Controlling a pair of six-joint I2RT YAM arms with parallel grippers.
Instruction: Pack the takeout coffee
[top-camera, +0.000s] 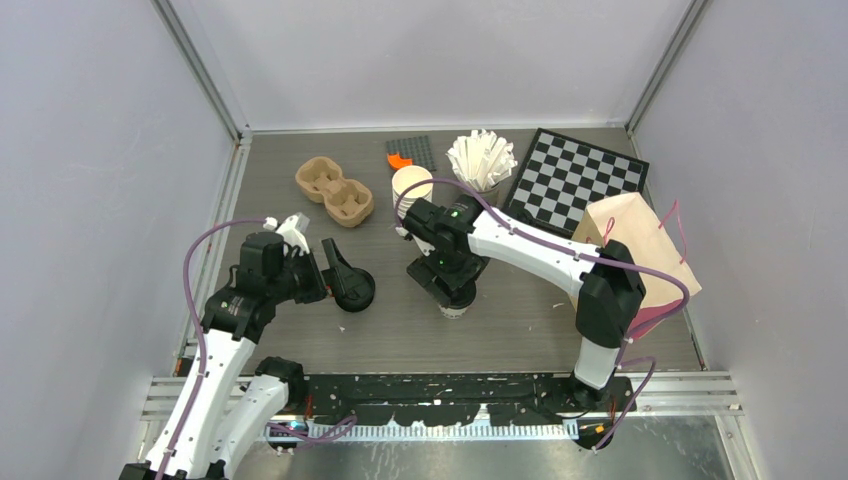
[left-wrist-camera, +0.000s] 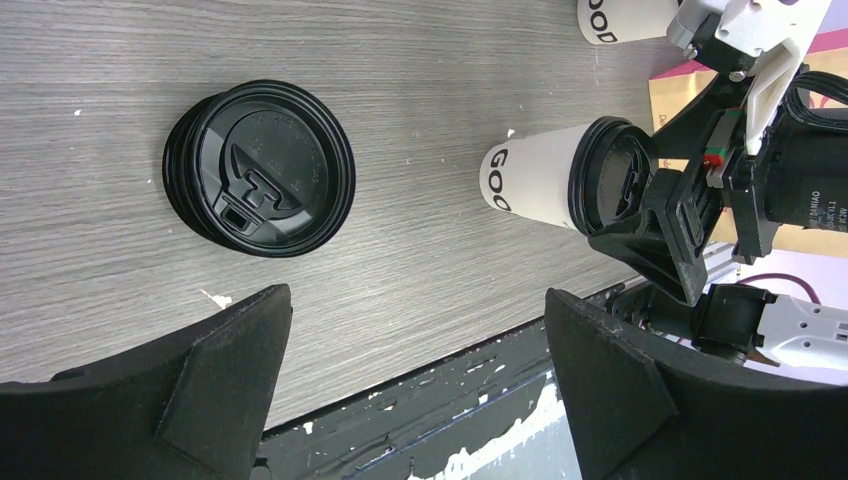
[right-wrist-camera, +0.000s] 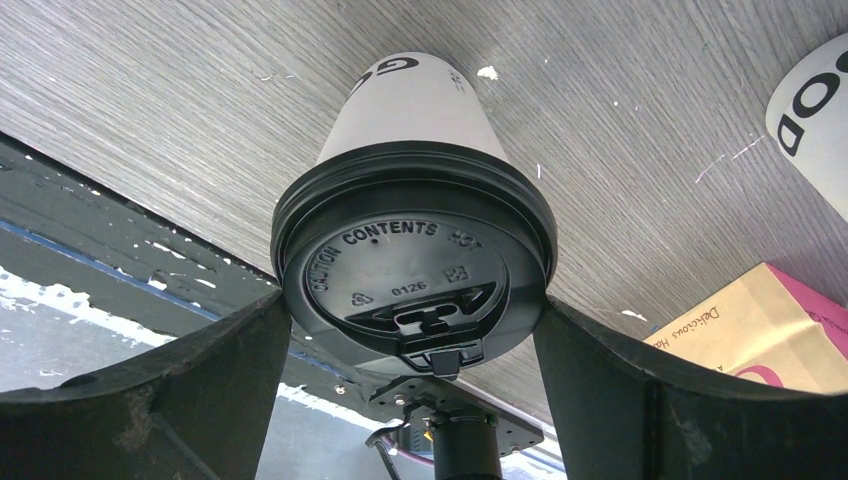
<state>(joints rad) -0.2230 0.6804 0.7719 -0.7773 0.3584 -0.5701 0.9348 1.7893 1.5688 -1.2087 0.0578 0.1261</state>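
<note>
The cup (right-wrist-camera: 405, 100) is matt paper — lid (right-wrist-camera: 415, 260) glossy plastic — table (right-wrist-camera: 150, 80) wood-grained.

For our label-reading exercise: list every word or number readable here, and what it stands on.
"CAUTION CONTENTS HOT": black lid.
"0126": same lid.
"GOO", cut off: lidded cup and another cup.
"Delicious Ha", cut off: paper bag.
The right arm's label: too small to read.

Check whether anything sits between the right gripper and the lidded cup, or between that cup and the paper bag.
Nothing visible. The right gripper hangs open, jaws flanking the lidded cup with clear gaps. The path to the paper bag looks bare in the right wrist view.
</note>
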